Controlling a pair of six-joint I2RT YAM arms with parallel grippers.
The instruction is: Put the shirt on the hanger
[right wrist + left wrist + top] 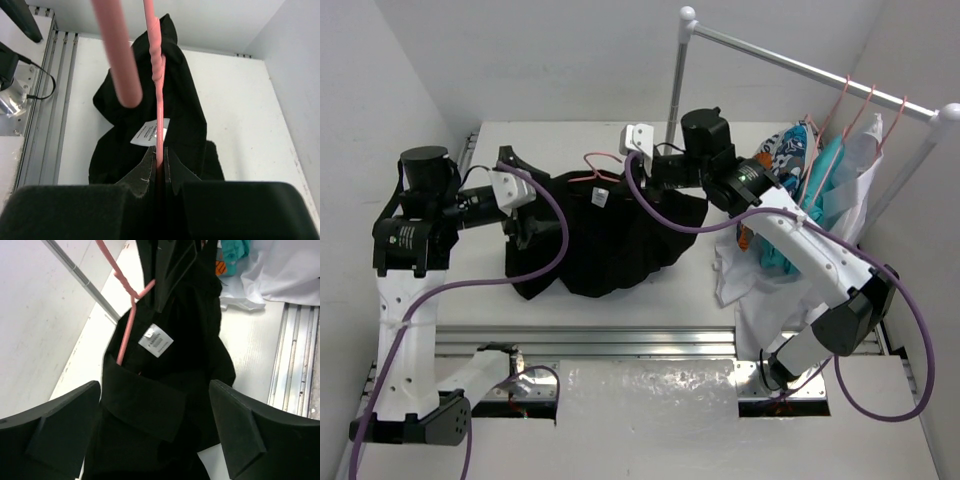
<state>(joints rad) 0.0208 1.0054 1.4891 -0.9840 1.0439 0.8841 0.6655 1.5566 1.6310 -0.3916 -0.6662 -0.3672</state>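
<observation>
The black shirt (610,235) hangs bunched over the table's middle, its white neck label (601,198) facing up. The pink wire hanger (605,170) pokes out of the collar. My right gripper (640,170) is shut on the hanger's wire (159,125) just above the label (147,134), with the hook (120,55) blurred close to the camera. My left gripper (532,200) is open at the shirt's left edge. In the left wrist view its gripper (155,435) has wide fingers straddling a fold of the shirt (170,365), beyond which the hanger (127,325) enters the collar.
A clothes rack (790,60) stands at the back right, with its post (675,80) behind the shirt. Patterned, teal and white garments (815,170) hang on it from pink hangers. A white cloth (755,275) lies under my right arm. A metal rail (620,340) runs along the near edge.
</observation>
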